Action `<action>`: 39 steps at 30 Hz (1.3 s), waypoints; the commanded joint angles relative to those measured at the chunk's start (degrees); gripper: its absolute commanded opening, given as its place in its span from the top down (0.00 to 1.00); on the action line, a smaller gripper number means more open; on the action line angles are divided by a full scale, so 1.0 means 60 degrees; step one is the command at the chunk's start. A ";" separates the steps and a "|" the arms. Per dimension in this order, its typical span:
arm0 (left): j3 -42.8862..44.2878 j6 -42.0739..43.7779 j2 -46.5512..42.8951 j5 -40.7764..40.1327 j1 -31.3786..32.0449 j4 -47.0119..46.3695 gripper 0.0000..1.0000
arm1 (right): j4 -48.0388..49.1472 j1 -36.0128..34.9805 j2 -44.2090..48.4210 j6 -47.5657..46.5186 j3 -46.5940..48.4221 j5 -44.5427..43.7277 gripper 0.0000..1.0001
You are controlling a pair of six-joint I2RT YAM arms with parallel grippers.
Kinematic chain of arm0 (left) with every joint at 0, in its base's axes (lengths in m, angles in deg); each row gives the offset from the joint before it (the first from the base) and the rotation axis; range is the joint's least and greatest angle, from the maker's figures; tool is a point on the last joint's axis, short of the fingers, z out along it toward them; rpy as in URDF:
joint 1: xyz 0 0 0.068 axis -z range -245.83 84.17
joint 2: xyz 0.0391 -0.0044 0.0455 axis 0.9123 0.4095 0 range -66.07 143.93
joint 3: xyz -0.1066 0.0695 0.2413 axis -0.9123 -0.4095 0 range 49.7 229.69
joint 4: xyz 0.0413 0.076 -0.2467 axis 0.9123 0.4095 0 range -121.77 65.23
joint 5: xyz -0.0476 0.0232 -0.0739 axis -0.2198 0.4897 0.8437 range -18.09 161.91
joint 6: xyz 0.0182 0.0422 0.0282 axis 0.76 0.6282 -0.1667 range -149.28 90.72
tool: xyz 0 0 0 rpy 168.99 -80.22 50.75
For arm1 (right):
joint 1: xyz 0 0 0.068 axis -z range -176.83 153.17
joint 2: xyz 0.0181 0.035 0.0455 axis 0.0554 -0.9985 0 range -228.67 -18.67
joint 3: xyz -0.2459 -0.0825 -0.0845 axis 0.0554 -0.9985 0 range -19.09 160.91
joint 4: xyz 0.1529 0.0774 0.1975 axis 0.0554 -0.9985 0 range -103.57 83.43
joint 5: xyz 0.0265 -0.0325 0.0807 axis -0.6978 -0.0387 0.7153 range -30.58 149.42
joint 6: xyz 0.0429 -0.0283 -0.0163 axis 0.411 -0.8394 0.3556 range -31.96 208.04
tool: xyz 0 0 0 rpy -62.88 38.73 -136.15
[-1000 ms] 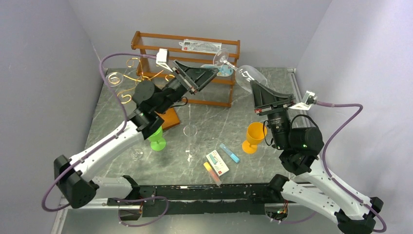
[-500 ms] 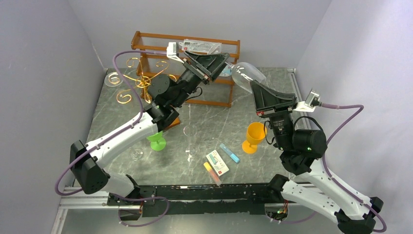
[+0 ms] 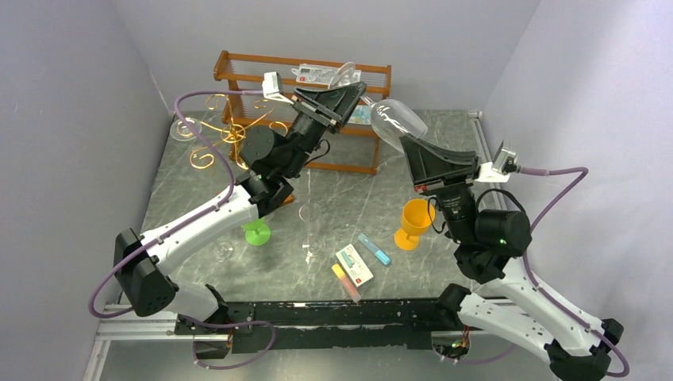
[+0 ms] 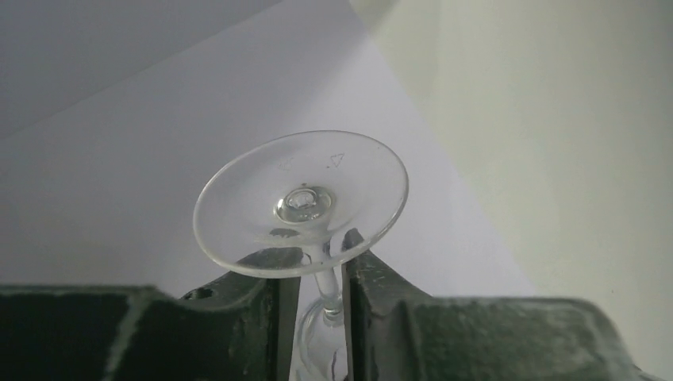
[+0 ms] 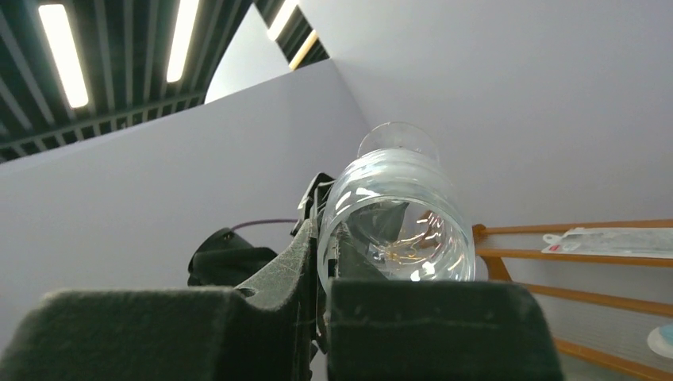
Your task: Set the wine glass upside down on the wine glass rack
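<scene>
The clear wine glass (image 3: pixel 393 119) lies tilted in the air in front of the shelf, its foot toward the left. My right gripper (image 3: pixel 409 144) is shut on the rim of its bowl (image 5: pixel 397 222), the glass wall pinched between the pads. My left gripper (image 3: pixel 354 90) reaches in from the left. In the left wrist view its jaws stand narrowly open on either side of the stem (image 4: pixel 325 282), just under the round foot (image 4: pixel 301 198), with slivers of gap showing. The wine glass rack (image 3: pixel 226 131), gold wire with curled arms, stands at the back left behind the left arm.
A two-tier brown wooden shelf (image 3: pixel 238 63) holding packets runs along the back. On the table stand a green goblet (image 3: pixel 255 232), an orange goblet (image 3: pixel 413 222), a tall clear glass (image 3: pixel 310 226), and small flat boxes (image 3: pixel 355 264) near the front.
My left gripper swung right to the glass's stem and its jaws narrowed from wide open to close around it. The right gripper kept hold and tilted the bowl slightly up and left.
</scene>
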 commanded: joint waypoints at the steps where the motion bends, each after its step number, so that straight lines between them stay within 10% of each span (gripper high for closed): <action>1: 0.0122 0.0768 -0.0266 -0.0957 -0.0004 -0.0887 0.75 | 0.0264 -0.0036 -0.0083 0.0136 0.0206 0.1266 1.00; 6: -0.0427 0.1818 -0.0926 -0.1509 -0.0002 -0.1295 0.94 | 0.0008 -0.0037 -0.0119 0.0214 0.0233 0.1675 1.00; 12: -0.0226 0.3044 -0.1229 -0.1321 -0.0005 -0.1063 0.95 | -0.0137 -0.0037 -0.0105 0.0461 0.0024 0.1519 0.98; 27: 0.0992 0.8167 -0.1862 -0.0098 -0.0001 0.2216 0.95 | -0.2558 -0.0037 0.0031 0.0545 0.0153 0.0691 0.20; 39: 0.0301 0.9209 -0.2591 0.5695 0.0004 0.3641 0.95 | -0.4975 -0.0025 -0.0373 -0.1461 0.1656 0.2793 0.10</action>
